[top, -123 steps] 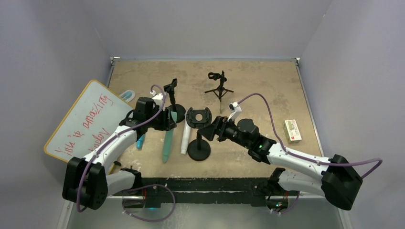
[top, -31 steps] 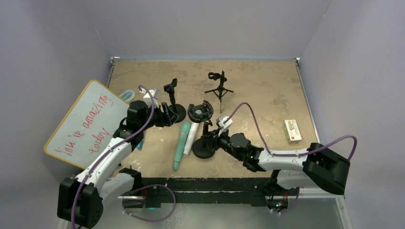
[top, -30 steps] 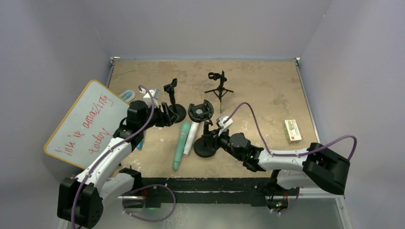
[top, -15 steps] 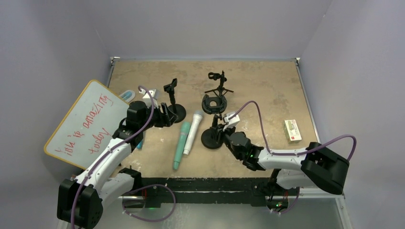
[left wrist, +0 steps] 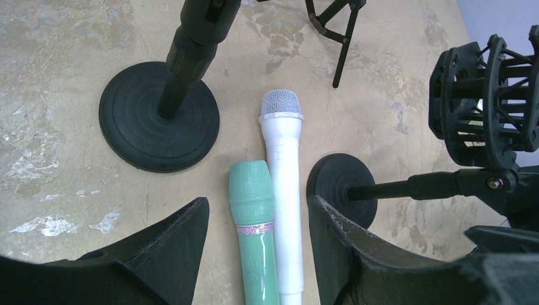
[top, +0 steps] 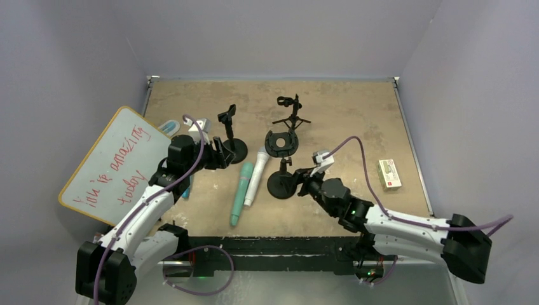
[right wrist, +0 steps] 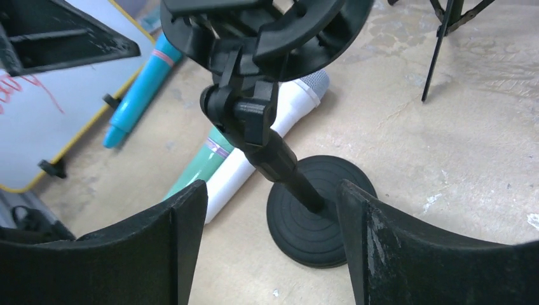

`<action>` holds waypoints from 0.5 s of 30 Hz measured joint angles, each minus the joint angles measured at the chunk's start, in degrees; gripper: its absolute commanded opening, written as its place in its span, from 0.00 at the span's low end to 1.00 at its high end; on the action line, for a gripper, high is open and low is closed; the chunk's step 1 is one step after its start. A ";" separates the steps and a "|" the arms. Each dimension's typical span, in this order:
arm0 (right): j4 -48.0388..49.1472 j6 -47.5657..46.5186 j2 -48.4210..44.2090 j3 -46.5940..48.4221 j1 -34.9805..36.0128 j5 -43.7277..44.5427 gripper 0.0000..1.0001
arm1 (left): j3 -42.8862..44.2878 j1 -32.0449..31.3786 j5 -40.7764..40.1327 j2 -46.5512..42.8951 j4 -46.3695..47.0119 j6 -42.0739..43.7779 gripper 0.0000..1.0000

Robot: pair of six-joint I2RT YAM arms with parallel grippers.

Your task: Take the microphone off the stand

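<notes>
Shifted back and rightward since a second ago, the stand (top: 280,184) is seen upright from the top camera, and the right gripper (top: 304,185) has been drawn off it, jaws apart. The white microphone (top: 254,176) is found lying flat on the table (top: 356,121), free of the stand and touching a teal microphone (top: 239,192). The left gripper (top: 219,155) is held spread near their heads.

From the left wrist, both barrels are framed between parted fingers (left wrist: 171,248).

From the right wrist, only the stand's pole is bracketed, untouched.

A light, rigid, smooth body is judged likely, prone to rolling; it would best be gripped mid-barrel.
</notes>
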 measured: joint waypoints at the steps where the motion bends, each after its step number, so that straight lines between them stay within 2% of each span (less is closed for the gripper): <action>1: -1.01 0.57 -2.32 -0.39 0.00 -0.07 0.77 | 0.00 0.00 -0.09 -0.22 -0.09 0.00 0.57; 4: -6.27 2.54 -11.39 -0.90 0.00 0.17 0.81 | 0.00 0.00 -0.35 -1.16 -0.44 -0.04 0.57; 9: -12.22 3.85 -19.41 -0.85 0.00 3.23 0.92 | 0.07 0.00 -1.01 -2.40 -0.48 -0.15 0.57; 12: -16.35 3.93 -21.38 0.20 0.00 6.16 0.99 | 0.72 0.00 -1.55 -2.67 -0.98 -0.11 0.58; 15: -20.79 3.34 -20.26 3.80 -0.26 10.19 0.99 | 2.29 0.00 -2.23 -2.67 -1.40 0.20 0.60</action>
